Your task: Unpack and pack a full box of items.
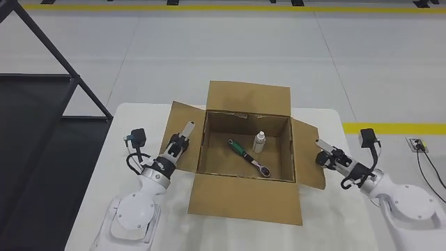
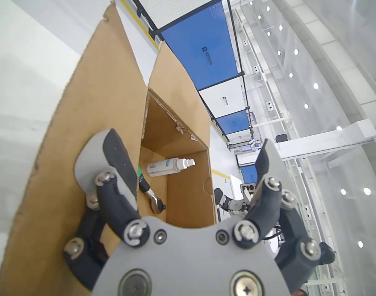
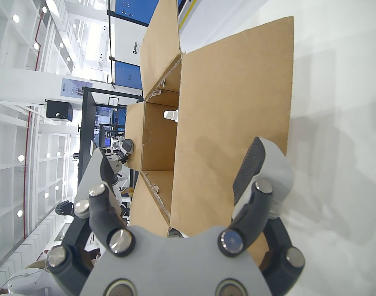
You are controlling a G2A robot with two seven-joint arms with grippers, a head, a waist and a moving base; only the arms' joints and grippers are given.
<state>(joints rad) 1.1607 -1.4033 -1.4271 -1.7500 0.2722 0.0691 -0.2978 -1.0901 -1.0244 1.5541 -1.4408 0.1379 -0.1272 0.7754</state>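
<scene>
An open cardboard box (image 1: 247, 101) stands mid-table with all its flaps spread. Inside lie a green-handled ratchet wrench (image 1: 247, 157) and a small white bottle (image 1: 259, 141). My left gripper (image 1: 182, 137) hovers open at the box's left flap (image 2: 83, 109). The bottle (image 2: 166, 167) and the ratchet head (image 2: 154, 200) show past its fingers (image 2: 120, 161). My right gripper (image 1: 324, 149) is open at the right flap (image 3: 234, 93), holding nothing. The bottle's cap (image 3: 171, 115) peeks over the box wall.
The white table (image 1: 139, 122) has bare surface on both sides of the box. A dark rack (image 1: 42, 97) stands off the table's left side. The far gripper (image 3: 126, 149) of the other arm appears beyond the box.
</scene>
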